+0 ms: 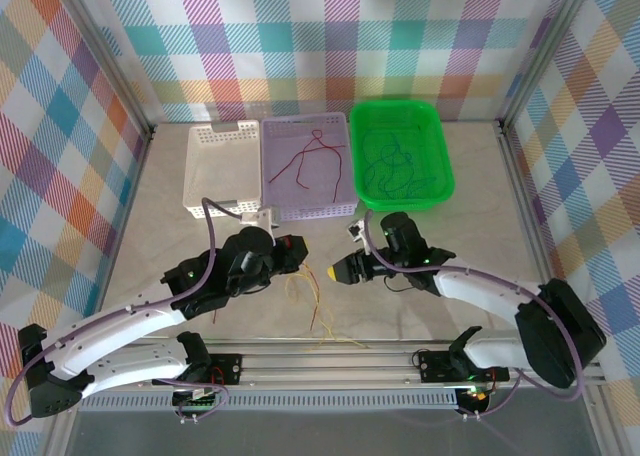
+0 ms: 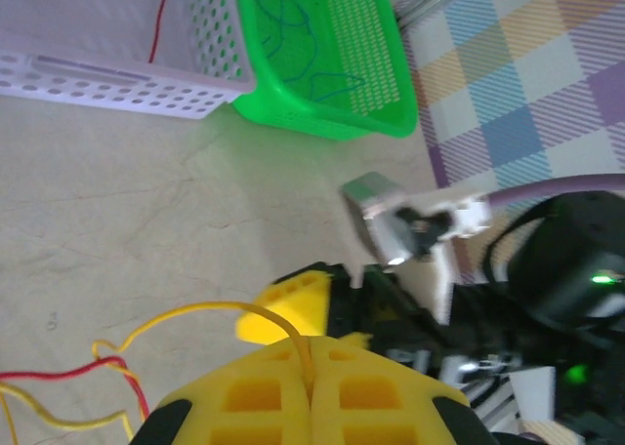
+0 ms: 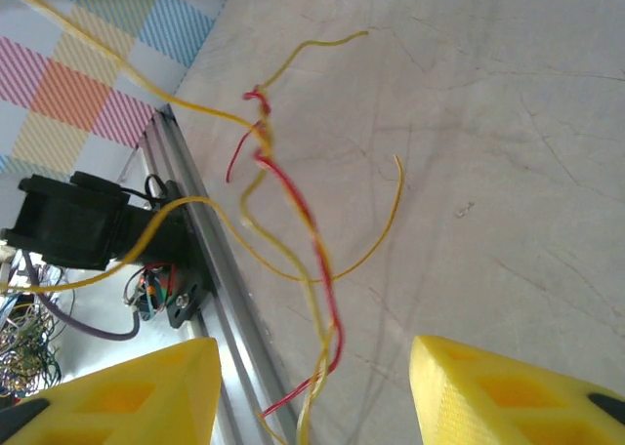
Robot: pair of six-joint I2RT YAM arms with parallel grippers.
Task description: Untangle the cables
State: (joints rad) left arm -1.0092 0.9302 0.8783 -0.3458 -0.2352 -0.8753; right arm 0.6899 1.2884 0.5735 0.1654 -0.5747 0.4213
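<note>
Left jaws pinch a yellow cable (image 2: 225, 304), right jaws half open, empty, beside the red-yellow tangle (image 3: 262, 154) hanging unsorted over the near desk (image 1: 480, 221); red cables lie in the lilac basket (image 1: 310, 214), blue ones (image 1: 395, 164), perhaps green, in the green basket (image 1: 441, 166).

Glossy plastic basket (image 1: 445, 181), smooth cables (image 3: 262, 125)

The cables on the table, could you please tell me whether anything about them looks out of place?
Yes: red and yellow cables hang twisted together from the left gripper between the arms, outside the lilac basket and green basket where other cables sit. The left end effector is shut on one yellow strand.
</note>
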